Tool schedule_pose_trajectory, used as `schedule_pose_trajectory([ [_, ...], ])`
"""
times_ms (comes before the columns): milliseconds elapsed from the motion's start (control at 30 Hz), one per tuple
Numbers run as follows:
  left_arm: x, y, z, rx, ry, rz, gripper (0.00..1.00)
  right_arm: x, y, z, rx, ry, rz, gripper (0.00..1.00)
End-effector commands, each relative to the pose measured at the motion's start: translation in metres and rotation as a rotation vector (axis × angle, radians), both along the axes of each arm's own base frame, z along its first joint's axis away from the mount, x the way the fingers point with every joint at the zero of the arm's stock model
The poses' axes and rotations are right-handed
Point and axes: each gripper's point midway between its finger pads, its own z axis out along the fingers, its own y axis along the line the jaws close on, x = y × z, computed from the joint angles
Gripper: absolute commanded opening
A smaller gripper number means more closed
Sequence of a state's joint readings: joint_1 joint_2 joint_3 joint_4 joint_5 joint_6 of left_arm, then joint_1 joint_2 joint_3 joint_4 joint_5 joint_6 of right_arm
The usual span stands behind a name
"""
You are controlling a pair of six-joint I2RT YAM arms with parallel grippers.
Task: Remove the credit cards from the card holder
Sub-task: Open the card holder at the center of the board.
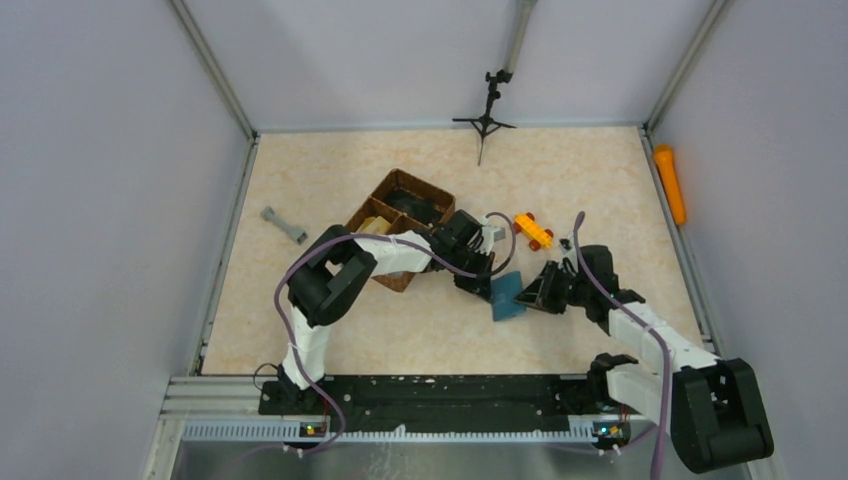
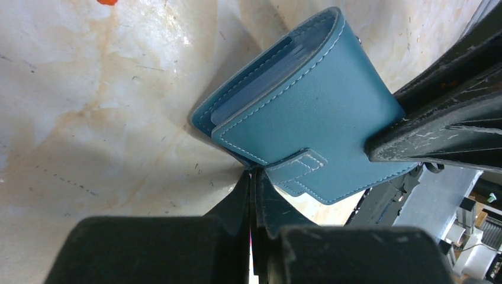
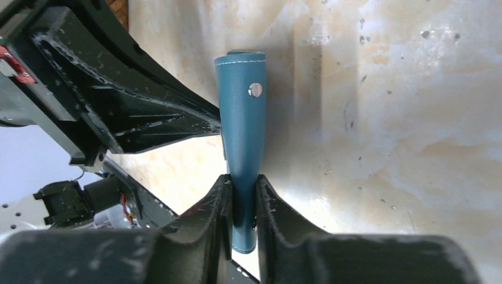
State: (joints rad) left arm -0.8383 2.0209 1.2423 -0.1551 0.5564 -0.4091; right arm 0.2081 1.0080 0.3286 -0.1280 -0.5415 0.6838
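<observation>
Teal-blue card holder (image 2: 308,100) between jaws of right gripper (image 3: 243,184), left gripper (image 2: 253,176) alongside.

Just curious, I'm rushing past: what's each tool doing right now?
left tool: closed, pinching an edge of the card holder.
right tool: closed, gripping the card holder too.

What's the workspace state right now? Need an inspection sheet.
Surface: beige marbled table, scuffed.
Job's things: teal card holder closed, raised on edge between both grippers; no loose cards seen.
Clutter: brown basket, grey piece, yellow-orange toy; orange cylinder beyond the right rail.
Grippers: left gripper shut, tips at its edge; right gripper shut on the card holder.
Cables: purple cables along both arms.
Surroundings: grey walls; black tripod at the far edge.
</observation>
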Motion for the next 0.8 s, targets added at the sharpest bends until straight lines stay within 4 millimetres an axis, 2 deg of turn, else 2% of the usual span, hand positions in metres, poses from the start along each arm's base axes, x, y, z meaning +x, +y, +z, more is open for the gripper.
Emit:
schedule_pose_trajectory([
  [0,0.004,-0.006,0.007,-0.03,-0.058,-0.005,0.0,0.024,0.004,0.035,-0.016,-0.085,0.031,0.09],
  [100,0.018,0.006,0.017,-0.014,-0.146,0.07,0.0,0.034,-0.015,0.045,-0.153,-0.103,-0.002,0.09],
  [233,0.036,0.023,0.043,-0.063,-0.269,0.179,0.0,0.045,-0.031,0.07,-0.309,-0.14,-0.023,0.09],
  [367,0.047,0.038,0.055,-0.089,-0.318,0.264,0.0,0.051,-0.043,0.084,-0.604,-0.151,-0.057,0.1],
  [533,0.058,0.051,0.056,-0.097,-0.307,0.348,0.0,0.051,-0.036,0.069,-0.876,-0.125,-0.047,0.11],
  [633,0.064,0.06,0.057,-0.1,-0.308,0.385,0.0,0.05,-0.021,0.06,-0.941,-0.128,-0.02,0.17],
  [767,0.065,0.064,0.053,-0.1,-0.28,0.39,0.0,0.042,0.034,0.05,-0.733,-0.136,0.121,0.42],
])
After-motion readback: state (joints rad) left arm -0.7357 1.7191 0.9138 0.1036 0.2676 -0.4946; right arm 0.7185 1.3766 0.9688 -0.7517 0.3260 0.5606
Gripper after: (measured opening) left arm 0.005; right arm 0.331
